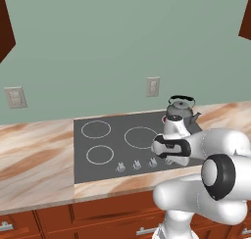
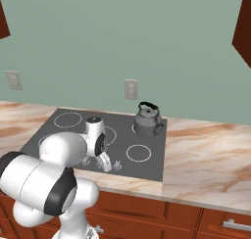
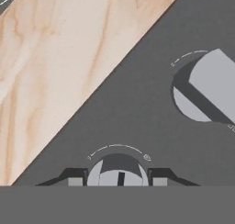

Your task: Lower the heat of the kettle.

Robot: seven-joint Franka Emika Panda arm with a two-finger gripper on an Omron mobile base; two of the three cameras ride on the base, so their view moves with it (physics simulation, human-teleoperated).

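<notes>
The grey kettle (image 1: pixel 180 108) (image 2: pixel 147 120) with a black arched handle stands on the back right burner of the dark cooktop (image 1: pixel 112 150) (image 2: pixel 147 172). A row of small grey knobs (image 1: pixel 137 164) runs along the cooktop's front edge. My gripper (image 3: pixel 117 179) (image 2: pixel 107 166) is down over this row, right of the middle, with the arm's wrist covering it in the left base view. In the hand view one knob (image 3: pixel 117 169) sits between my two fingertips (image 3: pixel 75 178), which straddle it, open. A second knob (image 3: pixel 206 87) with a broad bar lies further off.
Marble countertop (image 1: pixel 34 159) (image 2: pixel 206 159) (image 3: pixel 69 58) flanks the cooktop on both sides. Wall outlets (image 1: pixel 153 86) (image 2: pixel 130 89) sit on the green wall behind. Wooden drawers (image 1: pixel 54 218) run below the counter edge.
</notes>
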